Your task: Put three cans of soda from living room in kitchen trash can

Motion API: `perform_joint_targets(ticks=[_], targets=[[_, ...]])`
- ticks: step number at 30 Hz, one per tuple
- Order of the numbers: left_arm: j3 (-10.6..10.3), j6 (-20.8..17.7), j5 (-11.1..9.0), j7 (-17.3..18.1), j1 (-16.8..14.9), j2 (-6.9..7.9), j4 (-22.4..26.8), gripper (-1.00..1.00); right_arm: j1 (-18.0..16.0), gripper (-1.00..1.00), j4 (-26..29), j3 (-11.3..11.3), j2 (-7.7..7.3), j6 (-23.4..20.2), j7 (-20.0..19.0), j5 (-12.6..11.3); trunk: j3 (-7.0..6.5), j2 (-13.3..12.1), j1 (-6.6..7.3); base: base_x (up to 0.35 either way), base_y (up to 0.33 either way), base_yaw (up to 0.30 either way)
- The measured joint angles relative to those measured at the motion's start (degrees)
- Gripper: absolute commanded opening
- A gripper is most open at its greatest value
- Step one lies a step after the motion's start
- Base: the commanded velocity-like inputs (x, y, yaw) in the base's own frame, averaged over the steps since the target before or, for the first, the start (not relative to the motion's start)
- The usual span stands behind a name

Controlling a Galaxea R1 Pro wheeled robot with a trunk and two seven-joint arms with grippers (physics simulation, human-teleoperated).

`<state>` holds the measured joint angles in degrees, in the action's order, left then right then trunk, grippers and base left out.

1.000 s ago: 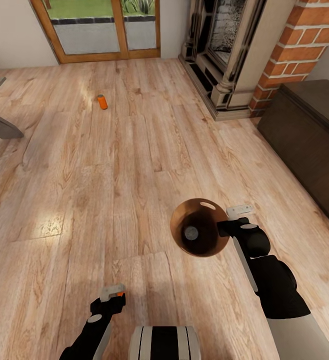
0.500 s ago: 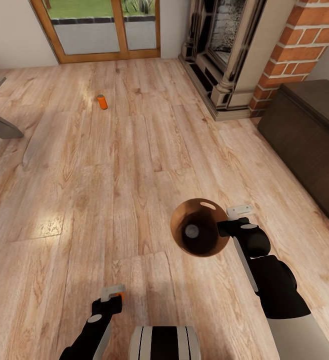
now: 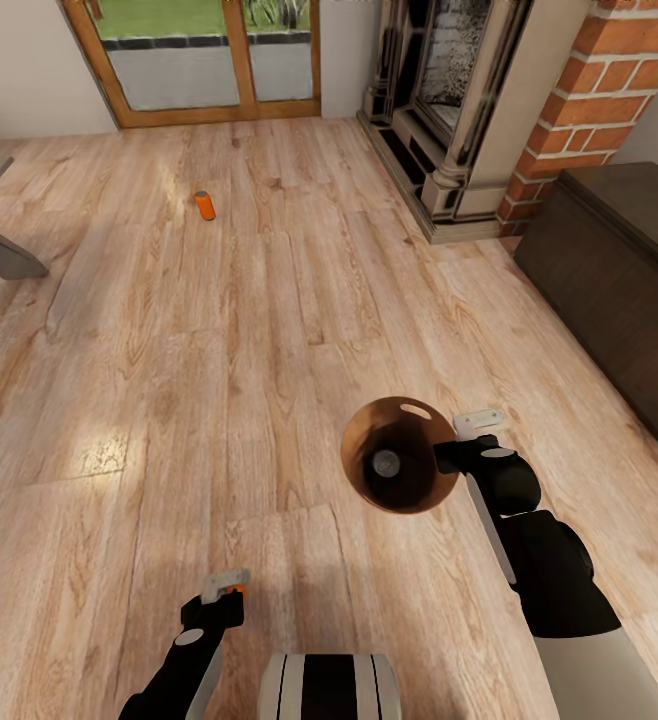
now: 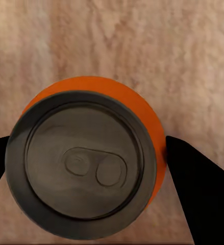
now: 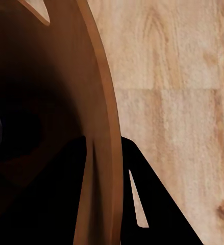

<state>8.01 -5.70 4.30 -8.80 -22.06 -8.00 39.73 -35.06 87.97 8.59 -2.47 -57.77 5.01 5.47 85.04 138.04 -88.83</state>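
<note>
In the head view the tash can [image 3: 360, 440], coppery-brown inside, stands on the living room's plank floor. My right gripper [image 3: 449, 455] is shut on its rim. The right wrist view shows the rim wall [image 5: 99, 102] between the two dark fingers of that gripper [image 5: 104, 168]. One can of soda [image 3: 385, 462] lies at the bin's bottom, grey top up. A second orange can [image 3: 204, 205] stands far off on the floor near the glass doors. My left gripper [image 3: 227, 590] is shut on another can of soda [image 4: 83, 163], held above bare floor.
A fireplace [image 3: 449, 110] and a red brick column [image 3: 594, 90] stand at the back right. A dark cabinet [image 3: 619, 270] runs along the right side. Wood-framed glass doors [image 3: 209, 60] are at the back. A coffee table's leg [image 3: 4, 255] shows at the far left.
Almost nothing: the whole view has shifted very slightly, and my left gripper with its can has barely edged. The right gripper still holds the bin's rim.
</note>
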Motion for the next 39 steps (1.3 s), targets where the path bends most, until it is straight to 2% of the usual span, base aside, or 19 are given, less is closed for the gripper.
perform_joint_targets(ticks=[27,39], targets=[[0.0,0.0,0.1,0.0,0.0,0.00,0.3,-1.00,0.0,-1.00,0.0,0.0,0.01,0.0,0.0,0.0,-4.90,-10.8,5.93,0.000,0.000,0.000],[0.0,-0.1,0.0,2.8,0.0,0.00,0.6,-1.00,0.1,-1.00,0.0,0.2,0.15,0.0,0.0,-0.1,-8.07,-15.6,8.57,0.000,0.000,0.000]])
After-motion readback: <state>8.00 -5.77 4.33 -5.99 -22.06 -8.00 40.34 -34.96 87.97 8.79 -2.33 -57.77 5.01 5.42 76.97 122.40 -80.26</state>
